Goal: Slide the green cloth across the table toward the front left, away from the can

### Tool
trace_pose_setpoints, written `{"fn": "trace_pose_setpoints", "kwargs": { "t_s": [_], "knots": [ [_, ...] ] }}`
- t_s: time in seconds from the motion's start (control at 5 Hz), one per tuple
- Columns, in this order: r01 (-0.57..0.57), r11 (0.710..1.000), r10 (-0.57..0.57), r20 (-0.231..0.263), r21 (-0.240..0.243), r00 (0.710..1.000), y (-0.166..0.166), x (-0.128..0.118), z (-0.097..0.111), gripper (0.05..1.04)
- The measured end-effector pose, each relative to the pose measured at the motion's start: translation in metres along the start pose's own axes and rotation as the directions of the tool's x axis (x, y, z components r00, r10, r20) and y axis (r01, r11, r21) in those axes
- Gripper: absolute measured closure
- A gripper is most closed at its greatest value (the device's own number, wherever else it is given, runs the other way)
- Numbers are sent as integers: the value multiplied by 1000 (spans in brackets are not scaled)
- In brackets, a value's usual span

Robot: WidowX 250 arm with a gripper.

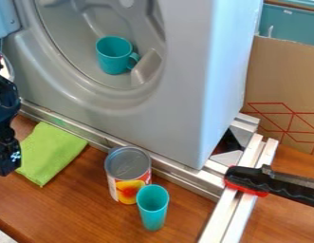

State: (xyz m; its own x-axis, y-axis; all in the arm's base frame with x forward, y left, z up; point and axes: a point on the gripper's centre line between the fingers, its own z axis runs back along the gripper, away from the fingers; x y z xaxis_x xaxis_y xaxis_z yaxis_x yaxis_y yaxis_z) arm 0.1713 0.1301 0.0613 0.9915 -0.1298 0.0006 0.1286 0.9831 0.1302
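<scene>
The camera view is showing the black gripper (pixel 8 163) at the left edge, where it is hanging beside the green cloth (pixel 51 151). I cannot tell whether it is open or closed. The cloth is lying flat on the wooden table (pixel 89 209), near the metal rail (pixel 175 176). To its right, a can (pixel 128 173) and a turquoise cup (pixel 152 209) are standing upright, close together. A turquoise mug (pixel 115 57) is sitting inside the grey machine's round hollow (pixel 70 35).

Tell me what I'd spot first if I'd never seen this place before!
Probably the big gray machine with its round hollow, where a teal mug sits. Next, the bright green cloth on the wooden table, near the black end effector at the left edge. Then the black clamp at the right edge.
</scene>
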Motion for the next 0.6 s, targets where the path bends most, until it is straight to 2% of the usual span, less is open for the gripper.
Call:
{"fn": "trace_pose_setpoints", "kwargs": {
  "t_s": [0.2, 0.4, 0.6],
  "knots": [
    [2, 1000, -2, -11, -10, 1000, -2, -1, -3, 83],
    [19, 1000, -19, 26, 16, 999, 8, 11, -5, 82],
    [44, 998, -48, 87, 44, 995, 15, 25, -12, 82]
  ]
}}
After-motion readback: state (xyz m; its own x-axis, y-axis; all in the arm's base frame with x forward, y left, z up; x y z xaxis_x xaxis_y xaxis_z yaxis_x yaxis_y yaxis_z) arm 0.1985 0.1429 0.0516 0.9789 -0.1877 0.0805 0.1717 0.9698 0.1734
